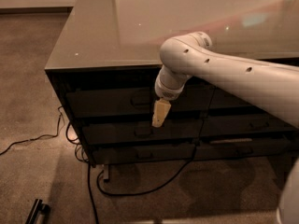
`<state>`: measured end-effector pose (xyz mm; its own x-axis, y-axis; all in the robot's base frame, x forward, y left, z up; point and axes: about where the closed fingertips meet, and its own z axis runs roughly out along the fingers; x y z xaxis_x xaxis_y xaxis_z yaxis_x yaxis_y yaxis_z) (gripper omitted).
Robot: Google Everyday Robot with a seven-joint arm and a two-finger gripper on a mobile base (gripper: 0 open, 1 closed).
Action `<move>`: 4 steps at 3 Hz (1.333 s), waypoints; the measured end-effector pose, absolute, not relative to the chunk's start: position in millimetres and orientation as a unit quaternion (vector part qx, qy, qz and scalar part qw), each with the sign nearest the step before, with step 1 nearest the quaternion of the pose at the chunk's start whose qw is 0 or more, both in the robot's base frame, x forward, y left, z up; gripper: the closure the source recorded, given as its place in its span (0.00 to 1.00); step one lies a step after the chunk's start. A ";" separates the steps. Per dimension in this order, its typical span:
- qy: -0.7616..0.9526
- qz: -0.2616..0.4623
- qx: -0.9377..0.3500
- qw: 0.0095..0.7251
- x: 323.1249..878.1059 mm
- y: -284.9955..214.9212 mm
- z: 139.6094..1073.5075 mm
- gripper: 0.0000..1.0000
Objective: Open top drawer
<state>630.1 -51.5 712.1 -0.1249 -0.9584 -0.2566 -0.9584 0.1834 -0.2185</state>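
Several black cables [140, 193] trail over the carpet [28, 181] at the near foot of the cabinet. One white arm [243, 78] reaches in from the right, its tan gripper [159, 115] pointing down before the stacked drawer fronts; whether it is wide or narrow cannot be told. Behind it the top drawer [103, 101] sits shut under the glossy tabletop [140, 27], its handle [141, 99] just left of the gripper.
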 end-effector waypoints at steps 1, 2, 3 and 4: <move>0.724 0.007 -0.663 0.191 654.6 -49.8 712.6 0.00; 0.709 0.003 -0.678 0.194 657.6 -48.8 713.9 0.00; 0.699 -0.007 -0.687 0.200 657.8 -45.9 714.3 0.00; 0.685 -0.033 -0.703 0.185 664.9 -44.9 706.4 0.00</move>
<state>664.9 -44.9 706.4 0.0582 -0.9766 -0.2072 -0.9520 0.0082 -0.3061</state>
